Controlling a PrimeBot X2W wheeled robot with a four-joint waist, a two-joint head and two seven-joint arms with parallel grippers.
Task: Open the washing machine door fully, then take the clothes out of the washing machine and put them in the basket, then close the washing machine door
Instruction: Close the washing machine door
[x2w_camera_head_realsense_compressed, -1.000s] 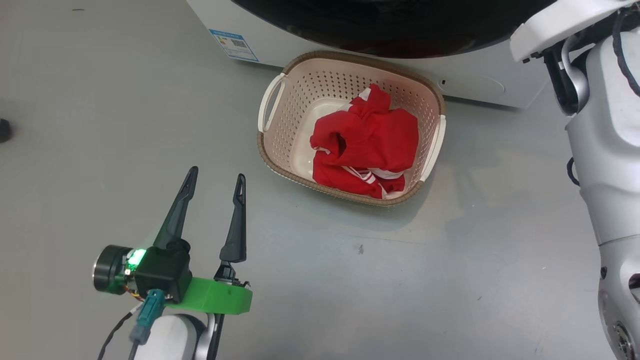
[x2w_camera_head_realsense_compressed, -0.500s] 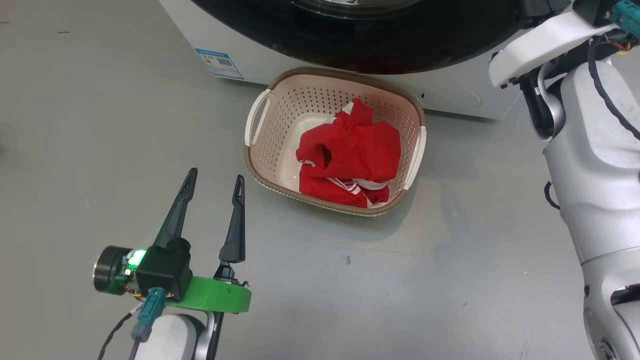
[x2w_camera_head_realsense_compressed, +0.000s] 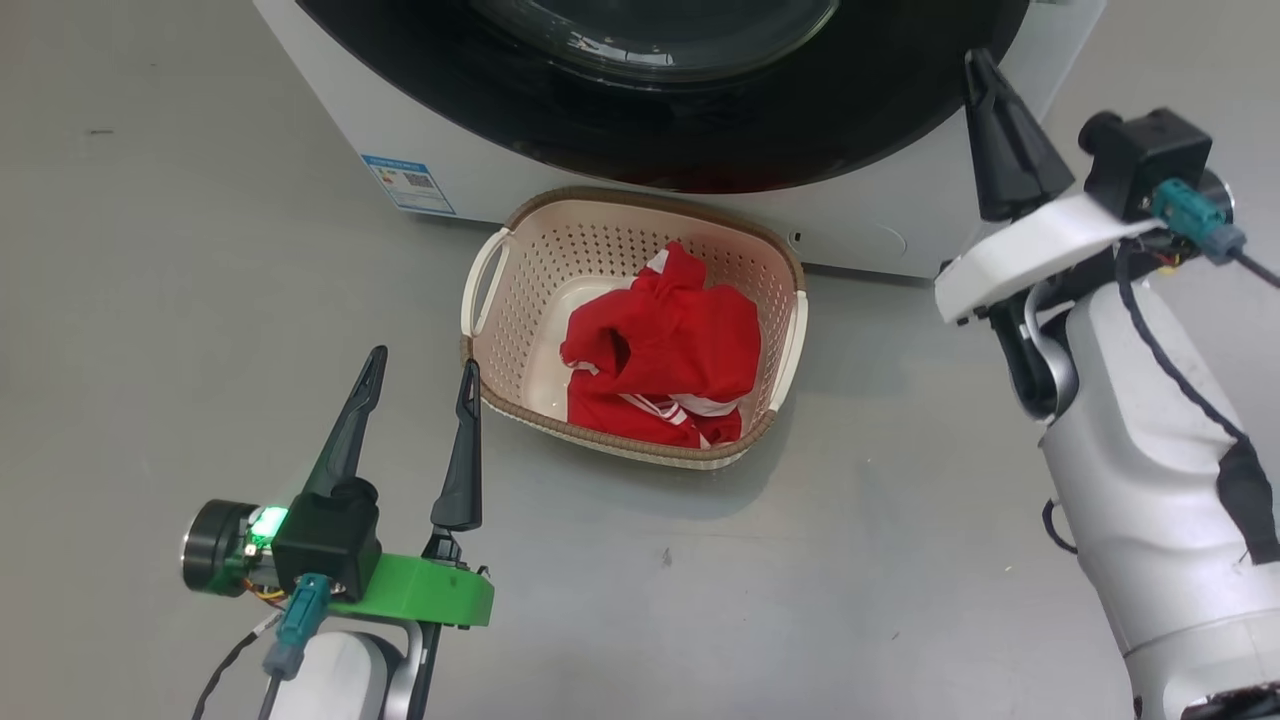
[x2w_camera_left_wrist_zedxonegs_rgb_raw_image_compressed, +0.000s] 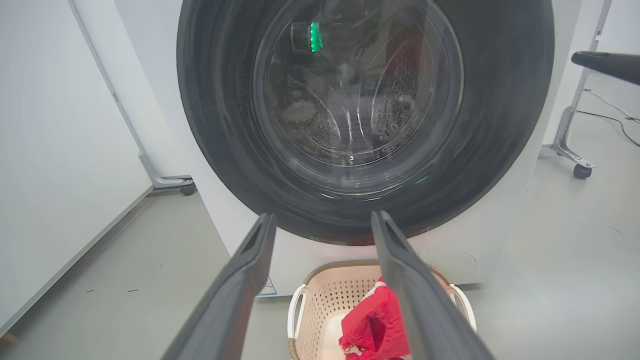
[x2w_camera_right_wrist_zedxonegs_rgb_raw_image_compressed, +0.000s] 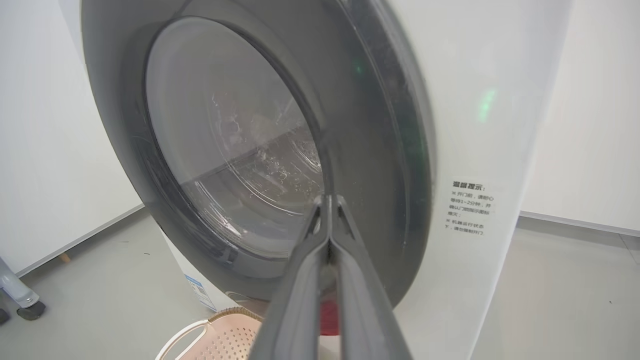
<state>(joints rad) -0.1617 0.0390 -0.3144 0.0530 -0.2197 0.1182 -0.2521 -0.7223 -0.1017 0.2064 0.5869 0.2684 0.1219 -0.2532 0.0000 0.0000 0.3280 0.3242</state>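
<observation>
The left jaws stand spread wide with nothing between them, their two long dark fingers (x2w_camera_head_realsense_compressed: 350, 440) tapering to points above the grey floor (x2w_camera_head_realsense_compressed: 800, 590). The right-hand tip sits just beside the near left corner of the basket (x2w_camera_head_realsense_compressed: 640, 192); whether it touches I cannot tell. The right jaws are pressed together tip to tip, holding nothing, the fingers (x2w_camera_right_wrist_zedxonegs_rgb_raw_image_compressed: 305, 280) forming one narrow wedge aimed at the right side of the washing machine door (x2w_camera_head_realsense_compressed: 800, 120); contact with it cannot be told

The basket is a cream plastic rounded rectangle with perforated walls, a brown woven-look rim and a loop handle at each short end. It stands on the floor right up against the foot of the washing machine (x2w_camera_head_realsense_compressed: 330, 120), under the door's lower curve. Inside lie the clothes (x2w_camera_head_realsense_compressed: 660, 350), a crumpled red garment with thin white stripes, heaped toward the right and near side, leaving bare cream bottom at the left

The door is a glossy black round with a bulging clear glass window (x2w_camera_head_realsense_compressed: 650, 40), lying flush against the white front; perforated steel drum shows through the glass. A small blue label (x2w_camera_head_realsense_compressed: 408, 185) sits at the machine's lower left

Smooth floor lies open to the left of the basket and on its near side; the pale right forearm (x2w_camera_head_realsense_compressed: 1140, 480) rises to its right
</observation>
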